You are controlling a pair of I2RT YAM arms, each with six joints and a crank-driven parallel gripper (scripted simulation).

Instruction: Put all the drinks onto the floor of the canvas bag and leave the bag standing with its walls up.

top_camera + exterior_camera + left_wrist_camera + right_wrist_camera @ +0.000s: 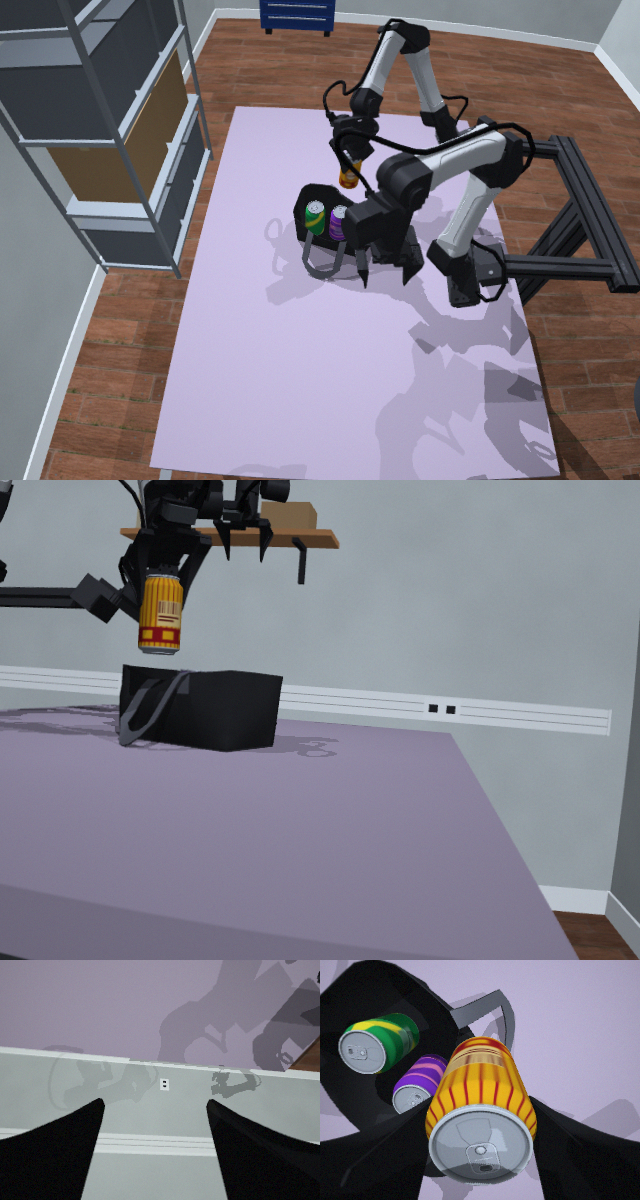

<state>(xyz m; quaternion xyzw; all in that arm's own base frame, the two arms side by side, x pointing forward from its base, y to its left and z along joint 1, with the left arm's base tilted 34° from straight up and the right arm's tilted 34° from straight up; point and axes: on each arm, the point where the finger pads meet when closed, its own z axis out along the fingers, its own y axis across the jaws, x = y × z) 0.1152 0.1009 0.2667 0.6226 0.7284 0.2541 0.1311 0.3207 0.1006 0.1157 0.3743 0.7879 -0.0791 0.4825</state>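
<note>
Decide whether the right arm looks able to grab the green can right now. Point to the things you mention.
Probably not: its claw (349, 166) (162, 606) (481, 1100) already grips the yellow striped can (348, 180) (160, 604) (480, 1082), though nothing covers the green can's (314, 221) (400, 1042) top.

- Drink cans, three: one green-and-yellow can (314, 218) (395, 1042), one purple can (337, 227) (422, 1077), one orange-yellow can (348, 178) (161, 611) (480, 1082).
- Black canvas bag (300, 222) (222, 712) (345, 1105), one.
- Parallel grippers, two: one left gripper (385, 285) (245, 560) (155, 1102), one right gripper (351, 164) (162, 605) (481, 1100).
- Lilac-topped table (258, 361) (310, 815) (100, 1000) (570, 1035), one.
- Grey metal shelving rack (135, 180), one.
- Blue drawer cabinet (297, 12), one.
- Bracketed brown wall shelf (289, 537), one.
</note>
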